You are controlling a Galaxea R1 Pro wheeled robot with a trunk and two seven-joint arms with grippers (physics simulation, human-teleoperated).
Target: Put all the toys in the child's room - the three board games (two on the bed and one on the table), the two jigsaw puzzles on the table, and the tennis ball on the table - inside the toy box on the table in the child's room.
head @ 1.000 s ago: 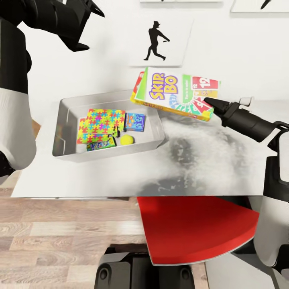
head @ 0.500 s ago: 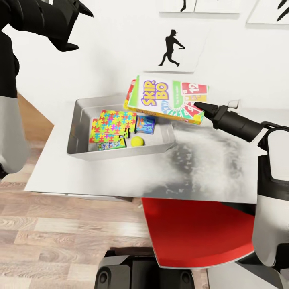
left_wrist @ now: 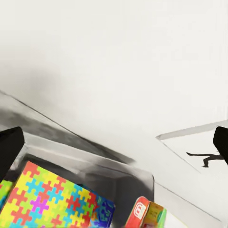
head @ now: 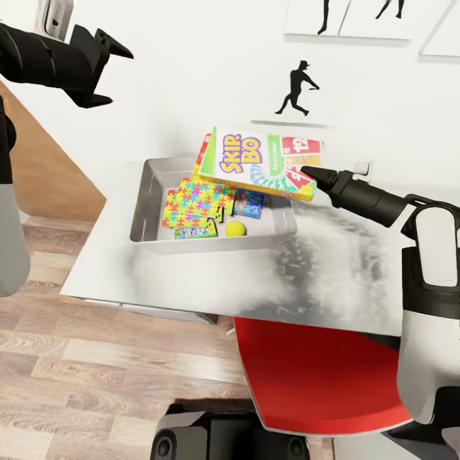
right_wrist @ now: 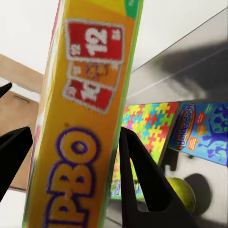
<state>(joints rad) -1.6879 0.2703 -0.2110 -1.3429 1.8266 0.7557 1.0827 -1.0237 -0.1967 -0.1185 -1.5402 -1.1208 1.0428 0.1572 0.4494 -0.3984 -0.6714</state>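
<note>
The light grey toy box stands on the table. In it lie the overlapping jigsaw puzzles, a blue board game, a small game box and the tennis ball. My right gripper is shut on the end of a Skip-Bo board game, held tilted above the box's back right part. The right wrist view has this game between the fingers, with puzzles and ball below. My left gripper hangs open, high at the left.
A red chair seat sits under the table's near edge, right in front of my base. Baseball-player silhouettes hang on the white wall behind. A wooden panel and plank floor lie to the left.
The camera has shifted, sliding the scene rightward. Relative to the toy box, my right gripper has carried the Skip-Bo game leftward, from its right corner to over its back right part.
</note>
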